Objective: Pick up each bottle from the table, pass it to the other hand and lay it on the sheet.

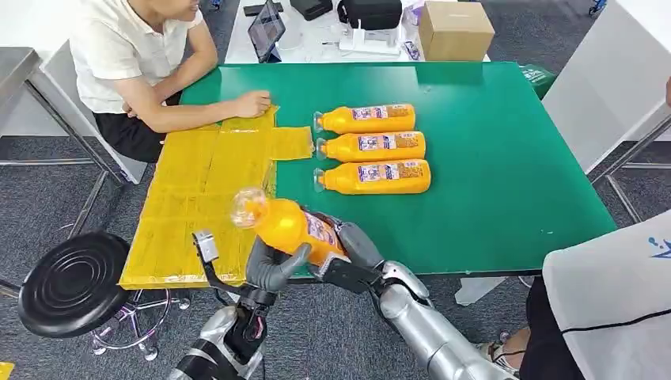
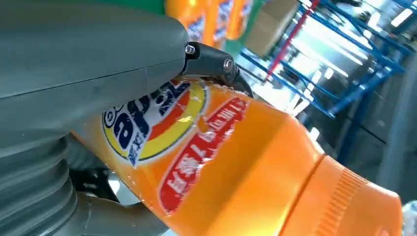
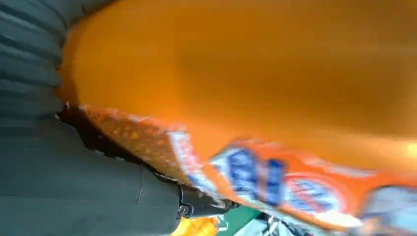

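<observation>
An orange bottle [image 1: 289, 227] with a clear cap hangs over the table's near edge, tilted, cap toward the yellow sheet [image 1: 198, 198]. My left hand [image 1: 273, 267] grips it from below near the shoulder, and my right hand [image 1: 356, 252] holds its lower body. Up close the bottle [image 2: 236, 162] lies under my left thumb [image 2: 98, 59], and its label side [image 3: 246, 98] lies against my right hand [image 3: 74, 187]. Three more orange bottles [image 1: 372, 119] [image 1: 376, 146] [image 1: 378, 176] lie side by side on the green table [image 1: 506, 158], caps toward the sheet.
A person sits at the far left with a hand [image 1: 253, 103] resting on the sheet's far end. A black stool [image 1: 73, 283] stands at the left front. Another person in white [image 1: 609, 309] stands at the right front. A cardboard box [image 1: 454, 30] and a tablet [image 1: 267, 30] sit beyond the table.
</observation>
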`<state>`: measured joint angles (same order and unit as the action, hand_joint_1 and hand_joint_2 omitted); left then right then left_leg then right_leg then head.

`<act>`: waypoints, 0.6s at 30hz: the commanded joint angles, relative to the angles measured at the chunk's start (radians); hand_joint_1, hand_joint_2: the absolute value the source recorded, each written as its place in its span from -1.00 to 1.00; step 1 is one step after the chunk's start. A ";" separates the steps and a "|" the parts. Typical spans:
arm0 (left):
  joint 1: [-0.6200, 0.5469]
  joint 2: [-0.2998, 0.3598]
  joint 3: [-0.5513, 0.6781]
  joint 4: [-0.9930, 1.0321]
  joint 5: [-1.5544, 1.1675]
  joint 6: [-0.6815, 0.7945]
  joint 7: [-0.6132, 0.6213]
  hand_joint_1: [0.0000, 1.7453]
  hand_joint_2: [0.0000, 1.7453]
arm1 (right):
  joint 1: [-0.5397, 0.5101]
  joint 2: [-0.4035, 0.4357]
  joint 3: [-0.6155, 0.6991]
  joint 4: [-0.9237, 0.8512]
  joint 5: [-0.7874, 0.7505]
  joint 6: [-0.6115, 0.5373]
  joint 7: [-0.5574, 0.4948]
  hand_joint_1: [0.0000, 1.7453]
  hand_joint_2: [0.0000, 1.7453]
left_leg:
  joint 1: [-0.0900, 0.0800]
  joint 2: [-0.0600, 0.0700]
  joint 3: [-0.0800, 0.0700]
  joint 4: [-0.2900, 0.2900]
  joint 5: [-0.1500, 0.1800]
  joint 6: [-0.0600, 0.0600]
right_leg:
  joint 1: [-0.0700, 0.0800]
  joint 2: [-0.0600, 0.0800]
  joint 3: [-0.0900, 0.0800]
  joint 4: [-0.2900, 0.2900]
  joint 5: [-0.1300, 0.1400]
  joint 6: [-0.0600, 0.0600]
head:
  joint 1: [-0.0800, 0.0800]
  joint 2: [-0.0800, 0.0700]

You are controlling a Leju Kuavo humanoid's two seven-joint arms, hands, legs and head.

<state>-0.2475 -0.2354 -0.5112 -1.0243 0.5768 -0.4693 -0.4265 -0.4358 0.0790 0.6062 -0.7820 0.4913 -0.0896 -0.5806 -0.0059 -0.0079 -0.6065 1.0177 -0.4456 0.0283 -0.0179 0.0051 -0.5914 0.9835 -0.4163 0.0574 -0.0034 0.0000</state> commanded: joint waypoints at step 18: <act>-0.019 0.011 0.020 -0.026 0.039 -0.046 -0.010 1.00 1.00 | 0.010 -0.008 -0.008 0.027 -0.021 -0.003 -0.029 -1.00 -1.00 | 0.001 0.000 0.003 0.000 -0.001 -0.002 | 0.001 -0.001 0.003 0.000 -0.001 -0.002 | 0.000 0.000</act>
<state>-0.2475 -0.2354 -0.4944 -1.0243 0.5939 -0.5020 -0.4318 -0.4306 0.0790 0.6046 -0.7816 0.4833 -0.0801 -0.5920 -0.0059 -0.0079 -0.6065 1.0177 -0.4456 0.0283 -0.0179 0.0051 -0.5915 0.9835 -0.4163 0.0574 -0.0034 0.0000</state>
